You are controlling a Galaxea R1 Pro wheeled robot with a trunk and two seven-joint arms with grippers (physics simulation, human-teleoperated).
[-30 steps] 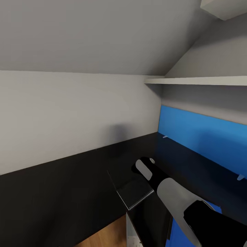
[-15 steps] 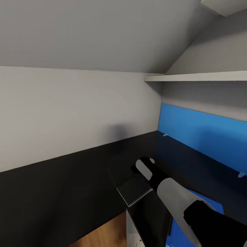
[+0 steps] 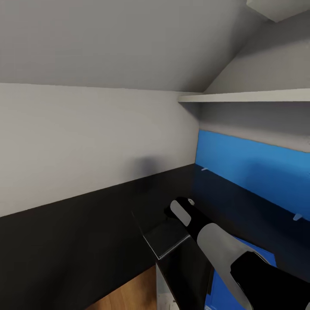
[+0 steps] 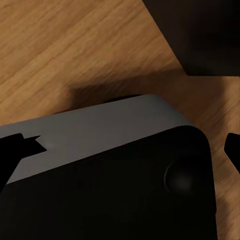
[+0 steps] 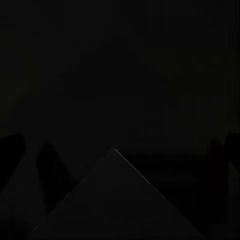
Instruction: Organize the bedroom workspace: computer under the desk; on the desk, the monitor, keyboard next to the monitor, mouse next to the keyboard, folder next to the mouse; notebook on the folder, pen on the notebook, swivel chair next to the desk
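The desk (image 3: 86, 241) has a glossy black top and a blue upright back panel (image 3: 249, 168), and it fills the corner of the grey-walled bedroom. My right arm (image 3: 215, 245) reaches over the desk from the lower right. Below its wrist sits a thin glossy dark slab (image 3: 165, 237) with a pale grey edge; I cannot tell whether it is the monitor. In the right wrist view my right gripper (image 5: 120, 150) is open, its dark fingertips (image 5: 10, 150) far apart over a dark pointed corner (image 5: 115, 200). My left gripper (image 4: 122, 150) is open above a rounded grey-and-black body (image 4: 115, 185).
A white wall shelf (image 3: 249, 97) hangs above the blue panel, and another shelf corner (image 3: 275, 6) sits higher up. Light wood floor (image 3: 129, 292) shows beside the desk's front edge and in the left wrist view (image 4: 75, 45). A bright blue patch (image 3: 228, 284) lies by my right arm.
The whole head view has shifted slightly, so the camera moved. My right arm keeps its place in the picture, and the dark slab stays below the wrist.
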